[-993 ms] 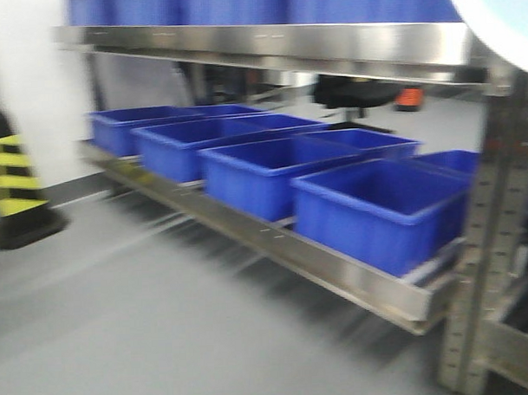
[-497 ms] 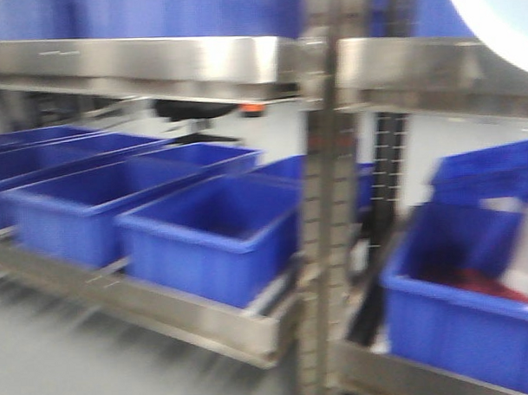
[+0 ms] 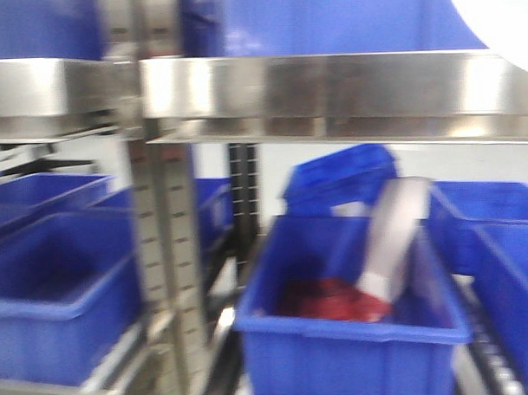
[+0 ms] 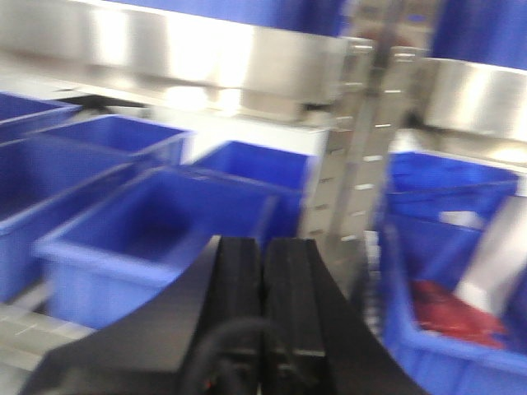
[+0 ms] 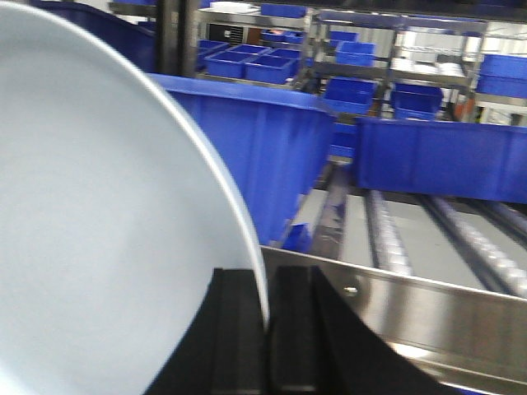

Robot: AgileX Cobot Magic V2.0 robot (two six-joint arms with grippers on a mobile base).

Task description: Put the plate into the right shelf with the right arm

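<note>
The white plate fills the left half of the right wrist view, held on edge, and my right gripper is shut on its rim. The plate's edge shows at the top right corner of the front view. The right shelf's steel front rail lies just below and ahead of the right gripper, with roller tracks and blue crates behind it. In the front view the same shelf's rail spans the upper part. My left gripper is shut with nothing in it, facing a perforated upright.
A blue crate on the lower tier holds red items and a tilted white object. Several more blue crates sit on the left rack. A large blue crate stands on the upper tier beside the plate.
The whole view has swept rightward: the left rack and its crates slid left, and the right shelf with the crate of red items now fills the centre. The plate stays at top right.
</note>
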